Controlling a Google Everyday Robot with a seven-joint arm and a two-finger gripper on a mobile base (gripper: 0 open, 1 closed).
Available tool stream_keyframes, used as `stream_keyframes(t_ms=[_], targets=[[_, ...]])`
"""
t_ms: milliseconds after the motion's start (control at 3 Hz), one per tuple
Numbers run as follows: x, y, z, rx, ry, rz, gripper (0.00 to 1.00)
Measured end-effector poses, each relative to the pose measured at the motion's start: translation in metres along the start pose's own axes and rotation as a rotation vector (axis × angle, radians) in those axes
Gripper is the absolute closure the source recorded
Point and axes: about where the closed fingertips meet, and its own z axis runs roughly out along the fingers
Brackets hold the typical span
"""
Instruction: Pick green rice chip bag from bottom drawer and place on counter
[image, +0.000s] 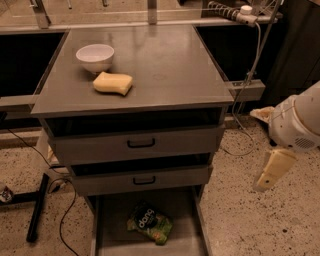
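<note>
Claw (270, 172) hangs low, wide open. Green rice chip bag (149, 223) lies well left & below it, in btm drawer (186, 236); worktop (165, 65) up-left.

Hand (273, 169) low at right, arm (301, 122) edge-cropped

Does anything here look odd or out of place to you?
Only the green rice chip bag: it lies crumpled and askew on the floor of the open bottom drawer, a strange spot for a snack. The tool hangs beside the cabinet, touching nothing.
</note>
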Motion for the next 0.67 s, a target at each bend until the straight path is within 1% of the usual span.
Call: stream_keyframes(t_ms=[333, 667], targets=[[0.012, 0.010, 0.031, -0.013, -0.058, 0.037, 0.00], [0.024, 0.016, 0.077, 0.002, -0.198, 0.102, 0.00]])
